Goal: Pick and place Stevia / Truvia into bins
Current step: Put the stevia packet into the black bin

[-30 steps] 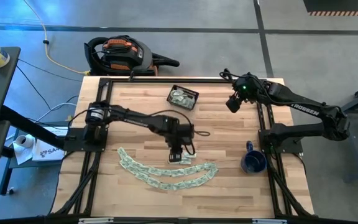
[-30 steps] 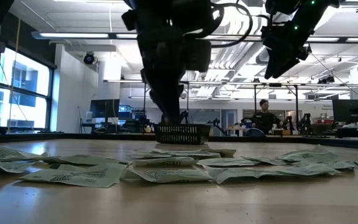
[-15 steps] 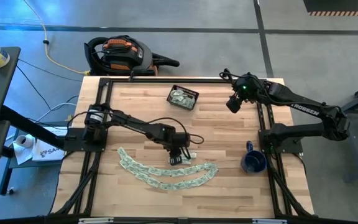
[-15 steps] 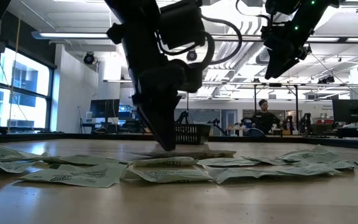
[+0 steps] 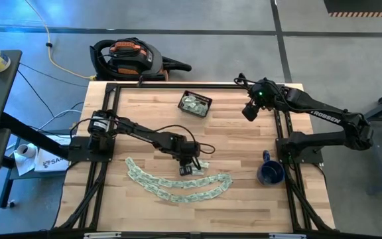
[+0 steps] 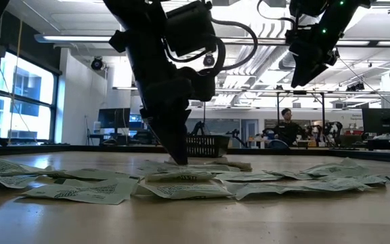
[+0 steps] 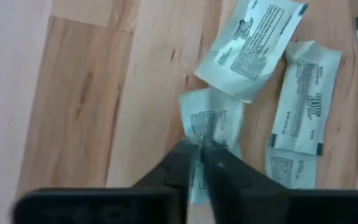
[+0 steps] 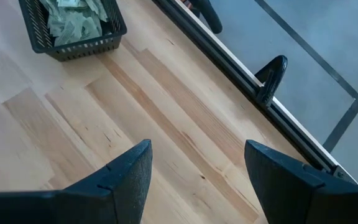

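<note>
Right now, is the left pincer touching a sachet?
Touching: the left wrist view shows the left pincer with its tips closed on one sachet.

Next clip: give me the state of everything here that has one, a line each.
Left hand: down on the table, fingers pinched on one pale green and white paper sachet.
Right hand: raised, open, empty.
Loose sachets: lying flat in a curved row.
Small dark slatted basket: upright, holding some sachets.
Dark blue mug: upright.

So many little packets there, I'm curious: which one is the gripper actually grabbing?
The sachet at the inner top edge of the curved row, pinched at its near end by the left gripper. The other sachets lie untouched.
</note>
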